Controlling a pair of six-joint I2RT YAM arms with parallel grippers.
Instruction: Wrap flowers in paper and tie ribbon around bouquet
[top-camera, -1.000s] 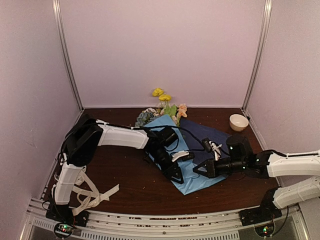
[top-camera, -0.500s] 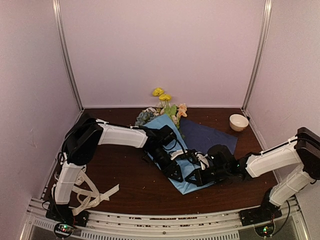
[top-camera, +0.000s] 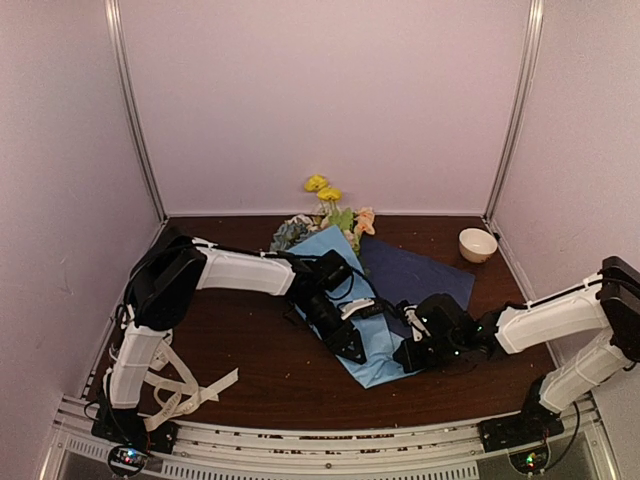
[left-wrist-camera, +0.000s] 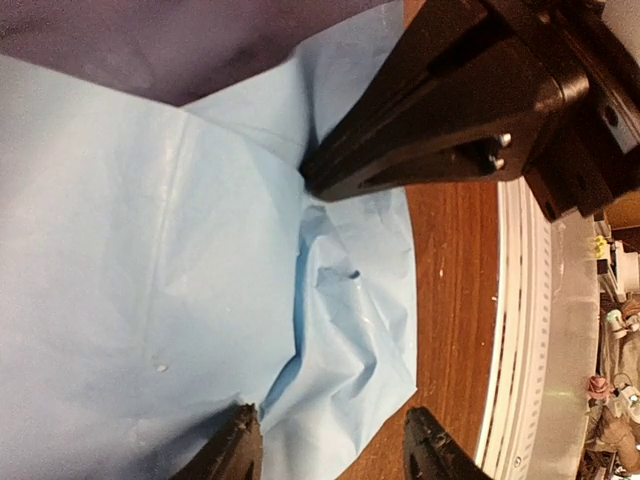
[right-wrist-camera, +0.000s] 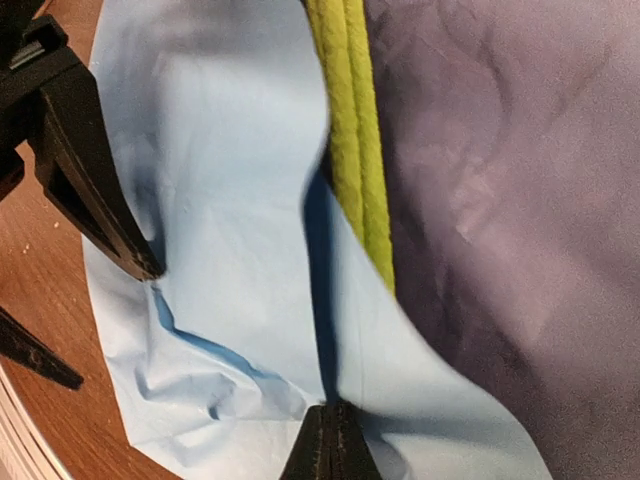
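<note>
The right gripper (right-wrist-camera: 330, 447) is clenched on the near edge of the paper (right-wrist-camera: 225, 190), holding a fold up beside the stems (right-wrist-camera: 352, 140). The left gripper (left-wrist-camera: 335, 455) hangs over the same corner, jaws apart and gripping nothing. Wrapping seems to be in hand, and next that flap needs drawing over the stems, whose flowers (top-camera: 325, 213) poke out at the far end.

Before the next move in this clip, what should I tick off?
1. Right hand shut on the paper edge: ok.
2. Left hand open over the paper, holding nothing: ok.
3. Stems lying on the paper beside the raised flap: ok.
4. Flowers poking out the far end: ok.
5. Ribbon free, away from the paper: ok.
6. Wrap closed around the stems: not ok, navy face exposed.
</note>
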